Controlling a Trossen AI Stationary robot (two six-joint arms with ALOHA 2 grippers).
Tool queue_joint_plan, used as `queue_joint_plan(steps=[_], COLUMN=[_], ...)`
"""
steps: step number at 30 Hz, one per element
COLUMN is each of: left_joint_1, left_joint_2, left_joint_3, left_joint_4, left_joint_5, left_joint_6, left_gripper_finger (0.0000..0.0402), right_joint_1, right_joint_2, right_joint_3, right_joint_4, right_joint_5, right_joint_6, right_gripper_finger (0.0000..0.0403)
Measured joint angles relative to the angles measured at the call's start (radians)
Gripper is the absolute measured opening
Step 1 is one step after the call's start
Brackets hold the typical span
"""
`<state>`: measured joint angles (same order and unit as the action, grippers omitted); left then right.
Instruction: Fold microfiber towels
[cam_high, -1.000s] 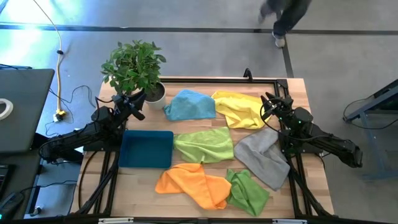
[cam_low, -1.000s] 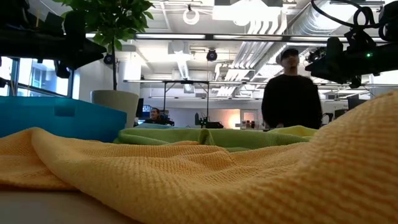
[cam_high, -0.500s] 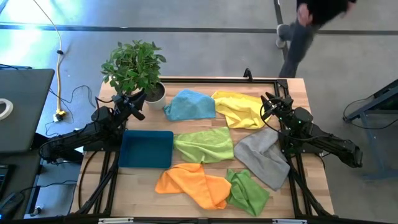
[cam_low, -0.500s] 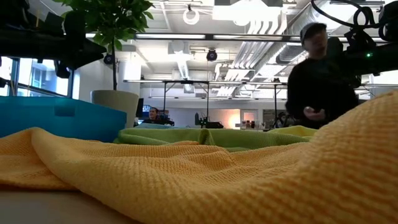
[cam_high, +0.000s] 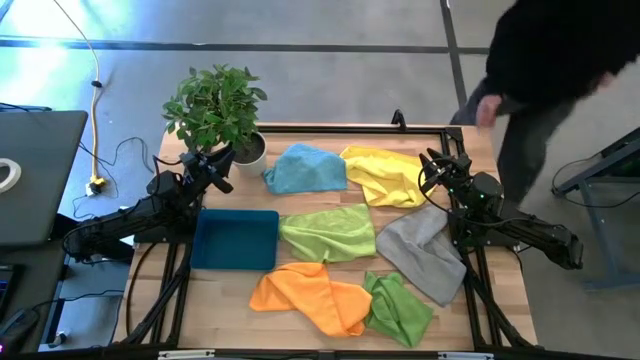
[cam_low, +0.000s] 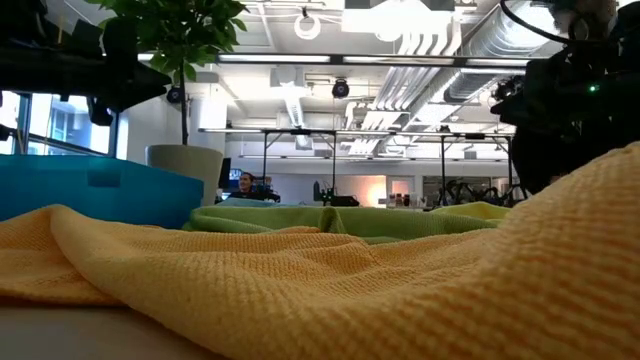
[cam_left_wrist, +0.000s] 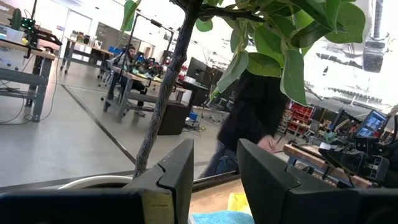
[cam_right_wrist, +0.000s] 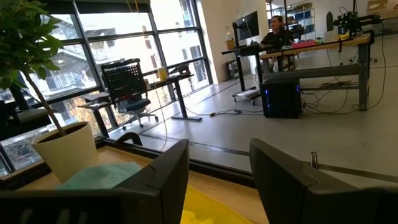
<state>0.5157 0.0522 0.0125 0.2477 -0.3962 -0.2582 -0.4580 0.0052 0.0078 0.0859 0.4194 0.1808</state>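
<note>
Six microfiber towels lie crumpled on the wooden table: light blue (cam_high: 305, 168) and yellow (cam_high: 385, 175) at the far side, lime green (cam_high: 328, 232) and grey (cam_high: 425, 250) in the middle, orange (cam_high: 310, 295) and a second lime green (cam_high: 400, 308) near the front. My left gripper (cam_high: 222, 165) hovers open at the far left by the plant, above the table. My right gripper (cam_high: 432, 170) hovers open at the far right, beside the yellow towel. Both wrist views show a bare gap between the fingers, left gripper (cam_left_wrist: 214, 180) and right gripper (cam_right_wrist: 219, 180).
A dark teal tray (cam_high: 236, 240) sits left of the middle lime green towel. A potted plant (cam_high: 215, 105) stands at the far left corner. A person (cam_high: 560, 50) stands just beyond the far right corner. A black frame (cam_high: 350, 128) runs along the table's far edge.
A person beyond the far edge has walked toward the table's far right corner and now stands close to it. Both arms and all the towels have kept still.
</note>
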Motion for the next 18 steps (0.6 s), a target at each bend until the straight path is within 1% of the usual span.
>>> queue_joint_plan(steps=[6,13,18], left_joint_1=[0.0,0.0,0.0], left_joint_2=[0.0,0.0,0.0], left_joint_3=[0.0,0.0,0.0], left_joint_4=[0.0,0.0,0.0], left_joint_5=[0.0,0.0,0.0], left_joint_6=[0.0,0.0,0.0], left_gripper_finger=[0.0113,0.0113,0.0113], right_joint_1=[0.0,0.0,0.0], right_joint_2=[0.0,0.0,0.0], right_joint_3=[0.0,0.0,0.0], right_joint_4=[0.016,0.163,0.235], right_joint_5=[0.0,0.0,-0.006], right_joint_6=[-0.001,0.001,0.002], right_gripper_finger=[0.0161,0.0161,0.0161])
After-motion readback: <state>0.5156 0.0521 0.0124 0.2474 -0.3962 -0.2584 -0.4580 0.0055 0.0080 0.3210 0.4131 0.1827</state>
